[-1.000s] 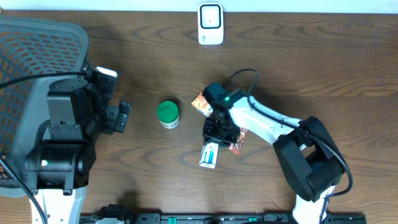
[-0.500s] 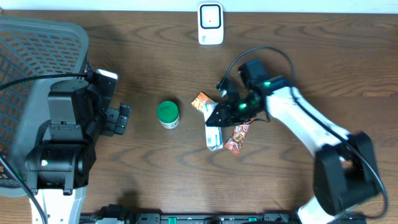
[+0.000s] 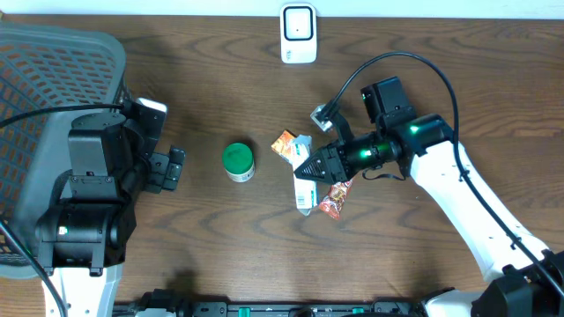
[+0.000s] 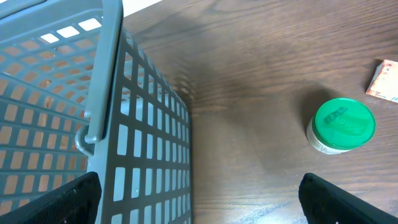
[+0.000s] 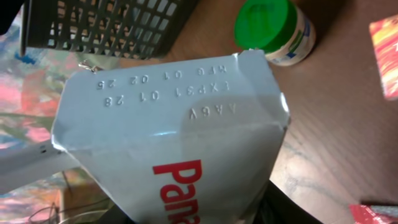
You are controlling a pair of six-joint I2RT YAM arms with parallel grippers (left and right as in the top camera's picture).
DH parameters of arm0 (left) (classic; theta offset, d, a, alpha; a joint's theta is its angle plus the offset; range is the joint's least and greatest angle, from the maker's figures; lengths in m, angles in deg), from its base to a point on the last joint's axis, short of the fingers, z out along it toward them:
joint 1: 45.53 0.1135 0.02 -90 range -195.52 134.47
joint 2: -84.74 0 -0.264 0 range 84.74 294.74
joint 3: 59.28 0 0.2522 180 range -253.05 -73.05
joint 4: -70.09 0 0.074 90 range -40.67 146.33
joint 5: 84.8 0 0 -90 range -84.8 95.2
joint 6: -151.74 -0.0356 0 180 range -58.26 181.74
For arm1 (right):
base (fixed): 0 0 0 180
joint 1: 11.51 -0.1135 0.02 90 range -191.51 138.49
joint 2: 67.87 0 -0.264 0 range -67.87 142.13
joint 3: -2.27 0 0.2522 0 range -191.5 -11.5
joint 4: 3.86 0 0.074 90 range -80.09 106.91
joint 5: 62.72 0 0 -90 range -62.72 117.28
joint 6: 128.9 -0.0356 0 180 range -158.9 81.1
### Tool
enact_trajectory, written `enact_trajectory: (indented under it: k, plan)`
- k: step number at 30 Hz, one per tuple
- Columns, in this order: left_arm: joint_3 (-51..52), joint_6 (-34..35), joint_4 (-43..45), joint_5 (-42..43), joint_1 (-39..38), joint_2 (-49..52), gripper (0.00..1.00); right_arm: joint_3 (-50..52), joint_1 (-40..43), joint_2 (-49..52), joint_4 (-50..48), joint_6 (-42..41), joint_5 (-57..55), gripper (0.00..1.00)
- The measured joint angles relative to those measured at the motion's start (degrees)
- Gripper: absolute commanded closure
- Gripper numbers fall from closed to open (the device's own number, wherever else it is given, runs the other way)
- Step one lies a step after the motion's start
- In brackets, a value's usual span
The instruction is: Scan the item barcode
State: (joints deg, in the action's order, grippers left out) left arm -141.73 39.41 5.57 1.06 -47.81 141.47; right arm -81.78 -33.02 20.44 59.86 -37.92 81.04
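Dark wood table (image 3: 493, 53) runs under the whole scene, and what we see on it has shifted within the last second. The carton (image 3: 304, 183), which then lay flat nearer the front edge, is now lifted off the wood. The right gripper (image 3: 314, 167) is clamped around the middle of it, and its arm has swung out to the right. We take the pick as done, with the carry to the scanner (image 3: 299, 33) at the far edge still to come. From the wrist we see only a stamped date and red lettering, no barcode, so we expect a turn will be needed. An orange packet (image 3: 284, 144) sits just beside the carton's far end and a red packet (image 3: 336, 197) just right of it. The jar (image 3: 237, 162) stands apart to the left. Toward the scanner the wood looks open. Our left gripper (image 3: 170, 166) rests by the basket (image 3: 53, 62), fingers spread wide and holding nothing.
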Motion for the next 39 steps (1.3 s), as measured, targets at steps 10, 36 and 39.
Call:
enact_trajectory:
  k: [10,36,39]
  plan:
    - [0.0,0.0,0.0,0.0,0.0,0.0,0.01,0.0,0.0,0.0,1.8,-3.0,-2.7,0.63]
    - [0.0,0.0,0.0,0.0,0.0,0.0,0.01,-34.2,-0.9,23.4,-1.7,-9.6,-34.7,0.57]
    - [0.0,0.0,0.0,0.0,0.0,0.0,0.01,-45.4,-1.0,31.8,3.0,-7.1,-35.4,0.55]
